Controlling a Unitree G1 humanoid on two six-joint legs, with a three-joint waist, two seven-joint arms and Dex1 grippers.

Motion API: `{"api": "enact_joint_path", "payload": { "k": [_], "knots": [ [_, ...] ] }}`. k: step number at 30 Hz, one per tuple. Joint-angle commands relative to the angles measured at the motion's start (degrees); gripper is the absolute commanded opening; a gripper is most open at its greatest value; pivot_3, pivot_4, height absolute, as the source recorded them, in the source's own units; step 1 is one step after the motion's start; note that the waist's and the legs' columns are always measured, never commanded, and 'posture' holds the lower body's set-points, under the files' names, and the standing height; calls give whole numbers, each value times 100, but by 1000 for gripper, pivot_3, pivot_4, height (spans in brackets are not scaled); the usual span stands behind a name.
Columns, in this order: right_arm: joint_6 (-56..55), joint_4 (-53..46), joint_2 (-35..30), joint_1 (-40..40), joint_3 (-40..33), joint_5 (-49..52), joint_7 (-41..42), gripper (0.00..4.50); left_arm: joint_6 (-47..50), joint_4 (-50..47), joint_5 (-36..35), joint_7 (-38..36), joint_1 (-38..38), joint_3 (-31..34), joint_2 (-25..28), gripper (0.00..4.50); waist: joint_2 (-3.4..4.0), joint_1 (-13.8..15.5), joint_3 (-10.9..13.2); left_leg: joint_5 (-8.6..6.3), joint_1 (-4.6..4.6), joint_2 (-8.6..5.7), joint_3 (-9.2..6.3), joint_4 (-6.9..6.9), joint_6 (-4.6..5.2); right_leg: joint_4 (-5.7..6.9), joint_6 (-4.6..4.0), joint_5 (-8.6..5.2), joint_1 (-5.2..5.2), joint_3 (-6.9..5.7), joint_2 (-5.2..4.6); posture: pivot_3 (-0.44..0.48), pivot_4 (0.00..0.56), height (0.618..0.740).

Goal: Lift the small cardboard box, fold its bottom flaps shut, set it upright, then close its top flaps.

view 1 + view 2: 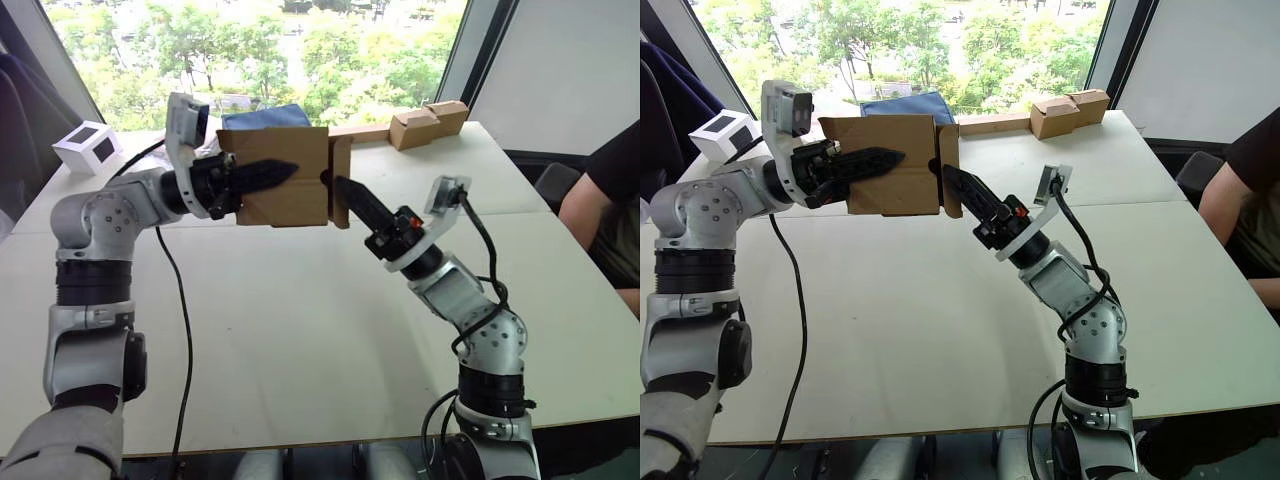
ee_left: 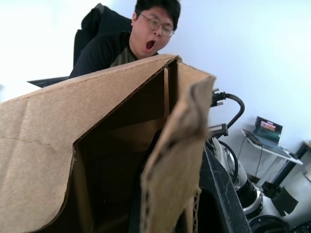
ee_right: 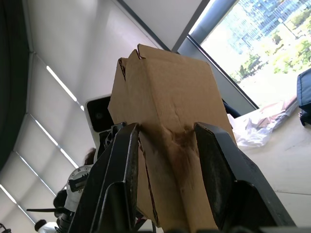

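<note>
The small cardboard box (image 1: 285, 208) hangs in the air above the white table (image 1: 300, 330), lying on its side. My left gripper (image 1: 282, 170) is shut on its front wall, one black finger lying across the outside. A flap (image 1: 342, 160) at the box's right end stands nearly folded over; whether it is a bottom or a top flap I cannot tell. My right gripper (image 1: 338, 185) is open, its tips against that end. In the right wrist view its two fingers (image 3: 121, 165) stand apart with the box (image 3: 170, 97) between them. The left wrist view looks into the box (image 2: 43, 145).
A white cube box (image 1: 88, 147) sits at the far left of the table. Tan boxes joined by a cardboard strip (image 1: 428, 122) lie at the back right, a blue cloth (image 1: 270, 117) behind the held box. A person (image 1: 610, 200) sits at the right. A black cable (image 1: 180, 300) hangs from my left arm.
</note>
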Motion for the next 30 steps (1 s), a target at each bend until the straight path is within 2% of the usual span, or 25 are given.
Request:
{"api": "enact_joint_path", "payload": {
  "k": [1,20,30],
  "knots": [
    [-82,-134,87,-125,47,142,-53,1834,-94,-230,-97,-70,-26,81,2,0,0,2,0,0,0,0,0,0,0,0,0,0,0,0,0,0,150,737],
    [-284,24,199,-165,81,-21,-178,1834,-84,-329,-80,-112,57,58,48,0,0,-2,0,0,0,0,0,-1,0,0,0,0,0,0,0,0,150,737],
    [-174,-220,375,-52,280,276,-194,1834,-191,-173,-23,24,34,46,-185,0,1,3,0,0,0,0,0,-1,0,0,0,0,0,0,0,0,150,737]
  ]
}}
